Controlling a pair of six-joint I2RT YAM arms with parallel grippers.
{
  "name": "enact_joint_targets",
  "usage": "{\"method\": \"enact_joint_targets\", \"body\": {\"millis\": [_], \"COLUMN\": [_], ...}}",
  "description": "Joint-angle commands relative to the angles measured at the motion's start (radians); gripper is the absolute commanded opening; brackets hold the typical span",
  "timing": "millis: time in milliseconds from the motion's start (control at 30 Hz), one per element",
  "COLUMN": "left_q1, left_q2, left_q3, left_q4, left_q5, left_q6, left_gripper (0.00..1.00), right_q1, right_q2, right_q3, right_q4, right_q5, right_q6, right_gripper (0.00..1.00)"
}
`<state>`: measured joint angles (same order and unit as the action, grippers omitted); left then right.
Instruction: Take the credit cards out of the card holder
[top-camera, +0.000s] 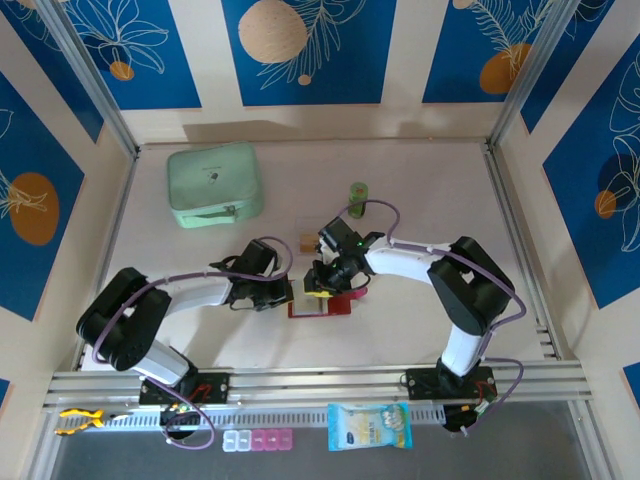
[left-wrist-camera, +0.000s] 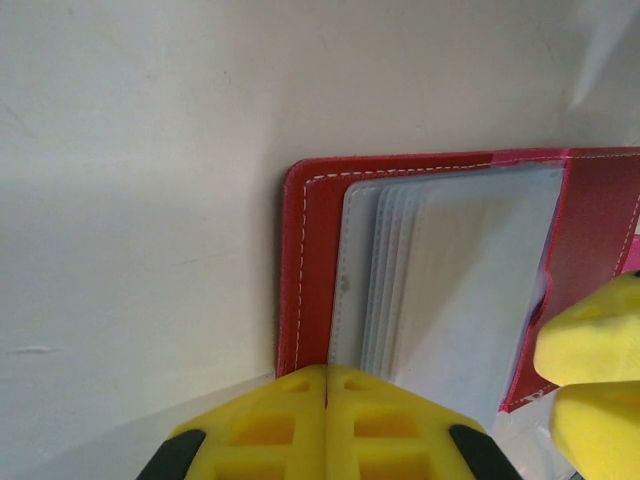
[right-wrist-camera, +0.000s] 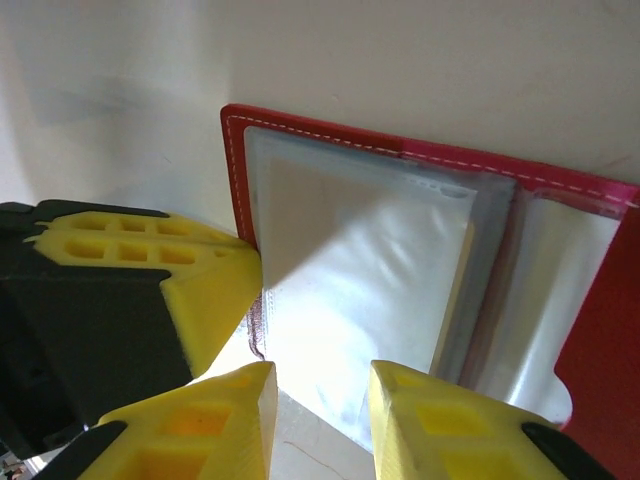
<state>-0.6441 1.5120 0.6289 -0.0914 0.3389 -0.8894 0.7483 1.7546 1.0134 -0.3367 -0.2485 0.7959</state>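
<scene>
The card holder (top-camera: 322, 305) lay opened flat on the tabletop (top-camera: 420, 200), about midway between the two arms. The left pincer (top-camera: 285, 295) sat at its left edge and the right pincer (top-camera: 322, 288) over its back edge. Just behind lay what may have been one of the credit cards (top-camera: 307, 242). A zip case (top-camera: 214, 184) stood well behind to the left, a small container (top-camera: 358, 192) behind to the right. Before the arm bases, a packet (top-camera: 369, 425) lay right of a pill box (top-camera: 258, 440).

white arms (top-camera: 400, 260), purple cables (top-camera: 499, 274), yellow fingers (left-wrist-camera: 280, 412)
</scene>
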Motion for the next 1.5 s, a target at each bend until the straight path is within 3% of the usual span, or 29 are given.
{"method": "enact_joint_targets", "body": {"millis": [0, 600, 1133, 1467], "left_q1": [-0.006, -0.005, -0.005, -0.004], "left_q2": [-0.011, 0.010, -0.017, -0.115], "left_q3": [-0.022, -0.016, -0.001, 0.025], "left_q4": [-0.031, -0.069, -0.093, -0.072], "left_q5": [-0.020, -0.043, -0.055, -0.021], "left_q6": [-0.005, 0.008, 0.011, -0.021], "left_gripper": [0.00, 0.00, 0.01, 0.17], "right_q1": [0.005, 0.002, -0.030, -0.035], "right_q2": [0.021, 0.011, -0.004, 0.000], "right_q3": [0.024, 0.017, -0.020, -0.041], "right_q4": [-0.004, -0.089, -0.071, -0.036], "right_q5": [-0.027, 0.066, 0.039, 0.016], "right_q6": [0.015, -0.011, -0.031, -0.024], "right_gripper": [0.30, 0.29, 0.28, 0.28]}}
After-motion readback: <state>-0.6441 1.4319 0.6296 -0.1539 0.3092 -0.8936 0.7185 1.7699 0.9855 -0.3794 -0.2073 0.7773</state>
